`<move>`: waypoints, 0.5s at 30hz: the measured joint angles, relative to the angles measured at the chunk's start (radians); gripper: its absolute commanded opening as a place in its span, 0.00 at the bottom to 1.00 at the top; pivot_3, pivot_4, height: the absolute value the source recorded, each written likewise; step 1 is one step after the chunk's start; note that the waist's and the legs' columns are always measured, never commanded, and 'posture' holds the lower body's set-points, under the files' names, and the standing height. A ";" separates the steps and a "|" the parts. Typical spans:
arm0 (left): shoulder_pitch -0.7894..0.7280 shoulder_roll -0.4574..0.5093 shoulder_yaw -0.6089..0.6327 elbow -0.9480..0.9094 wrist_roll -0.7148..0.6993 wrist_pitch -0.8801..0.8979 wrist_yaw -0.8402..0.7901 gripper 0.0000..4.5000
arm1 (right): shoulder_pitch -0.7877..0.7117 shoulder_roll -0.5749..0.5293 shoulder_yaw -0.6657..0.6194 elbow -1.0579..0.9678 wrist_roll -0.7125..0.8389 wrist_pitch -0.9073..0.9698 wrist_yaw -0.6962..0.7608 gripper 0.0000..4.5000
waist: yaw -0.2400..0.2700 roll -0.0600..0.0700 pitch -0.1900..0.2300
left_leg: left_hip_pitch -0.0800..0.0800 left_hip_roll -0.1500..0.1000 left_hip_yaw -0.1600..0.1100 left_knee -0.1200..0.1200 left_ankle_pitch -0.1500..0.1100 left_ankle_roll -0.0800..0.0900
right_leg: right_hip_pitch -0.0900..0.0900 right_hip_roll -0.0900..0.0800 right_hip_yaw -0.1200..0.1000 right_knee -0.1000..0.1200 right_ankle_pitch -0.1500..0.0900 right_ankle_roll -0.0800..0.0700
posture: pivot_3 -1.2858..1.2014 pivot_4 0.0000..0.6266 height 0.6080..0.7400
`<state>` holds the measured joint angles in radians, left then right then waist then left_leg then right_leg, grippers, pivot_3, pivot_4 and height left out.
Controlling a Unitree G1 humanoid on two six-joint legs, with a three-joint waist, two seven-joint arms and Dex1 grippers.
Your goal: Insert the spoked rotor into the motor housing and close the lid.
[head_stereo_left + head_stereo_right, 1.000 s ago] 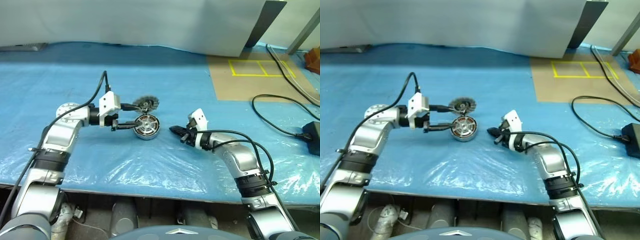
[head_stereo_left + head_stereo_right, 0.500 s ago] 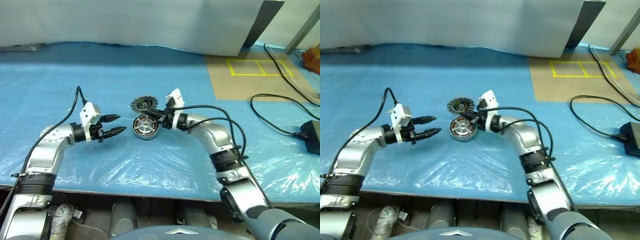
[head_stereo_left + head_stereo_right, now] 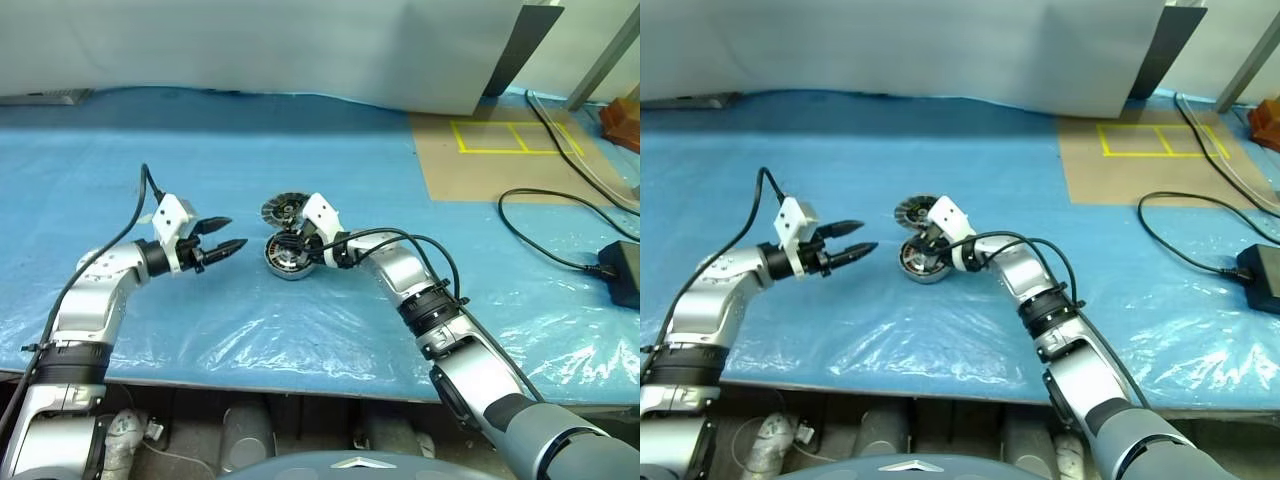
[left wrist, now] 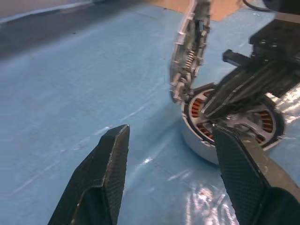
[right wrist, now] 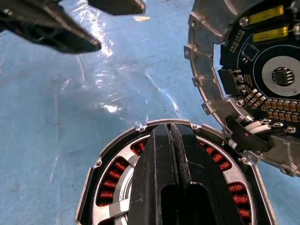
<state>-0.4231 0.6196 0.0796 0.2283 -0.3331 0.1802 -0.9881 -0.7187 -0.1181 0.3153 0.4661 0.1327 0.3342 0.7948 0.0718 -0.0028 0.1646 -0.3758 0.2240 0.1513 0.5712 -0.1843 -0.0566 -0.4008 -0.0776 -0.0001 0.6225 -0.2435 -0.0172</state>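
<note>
Head views: housing [image 3: 291,256] on blue-sheeted worktop [image 3: 400,180], centre, slightly left. Lid [image 3: 283,209] just beyond it on the far side, touching or nearly so, tilted up on edge; not fitted. Right claw [image 3: 297,245] shut, tips over the housing's open top. Left claw [image 3: 228,235] open and empty, left of the housing, apart from it, pointing toward it. Judged: rotor apparently seated; lid closing outstanding. Open room wide on all sides; near worktop edge well clear of the parts; cable [image 3: 560,215] and cardboard patch [image 3: 500,155] far right, out of the way.

Left wrist view: left claw's fingers [image 4: 108,164] spread, nothing between. Housing ahead with copper windings and pale spokes [image 4: 248,123] across the top, taken as the rotor in place. Right claw lying over it. Lid standing steeply against the far rim.

Right wrist view: right claw closed, fingers pressed together, gripping nothing visible, over the housing's centre, hiding the hub. Windings [image 5: 108,187] visible either side. Lid's inner face with circuit parts just beside the rim. Judged risk: lid, leaning, could topple if nudged.
</note>
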 measured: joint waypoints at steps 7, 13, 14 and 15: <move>-0.332 -0.055 -0.007 0.375 0.071 -0.107 0.017 0.65 | 0.076 -0.019 -0.109 -0.117 0.142 0.161 0.087 0.00 | 0.006 -0.001 0.000 | -0.005 0.000 -0.001 0.001 0.000 0.000 | -0.004 0.001 -0.001 0.000 0.003 0.004 | 0.52 0.24 1.00; -0.542 -0.116 -0.052 0.734 0.161 -0.257 -0.039 0.65 | 0.164 -0.169 -0.171 -0.366 0.257 0.319 0.153 0.00 | 0.018 -0.001 0.000 | -0.009 0.000 -0.002 0.000 0.001 0.002 | -0.006 0.002 -0.001 -0.003 0.003 0.005 | 0.52 0.24 1.00; -0.566 -0.128 -0.059 0.783 0.172 -0.273 -0.052 0.65 | 0.188 -0.191 -0.178 -0.395 0.264 0.335 0.152 0.00 | 0.022 -0.001 0.000 | -0.009 0.000 -0.002 0.000 0.001 0.001 | -0.006 0.002 -0.001 -0.003 0.003 0.005 | 0.52 0.24 1.00; -0.599 -0.146 -0.072 0.844 0.192 -0.295 -0.064 0.65 | 0.223 -0.217 -0.185 -0.429 0.268 0.357 0.149 0.00 | 0.027 -0.001 0.000 | -0.009 0.000 -0.002 0.000 0.000 0.000 | -0.006 0.002 -0.001 -0.003 0.003 0.005 | 0.52 0.24 1.00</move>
<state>-1.0220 0.4741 0.0078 1.0719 -0.1411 -0.1150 -1.0517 -0.4960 -0.3353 0.1304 0.0370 0.4005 0.6910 0.9436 0.0986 -0.0043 0.1651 -0.3848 0.2240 0.1491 0.5709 -0.1841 -0.0566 -0.4065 -0.0757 -0.0015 0.6195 -0.2405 -0.0125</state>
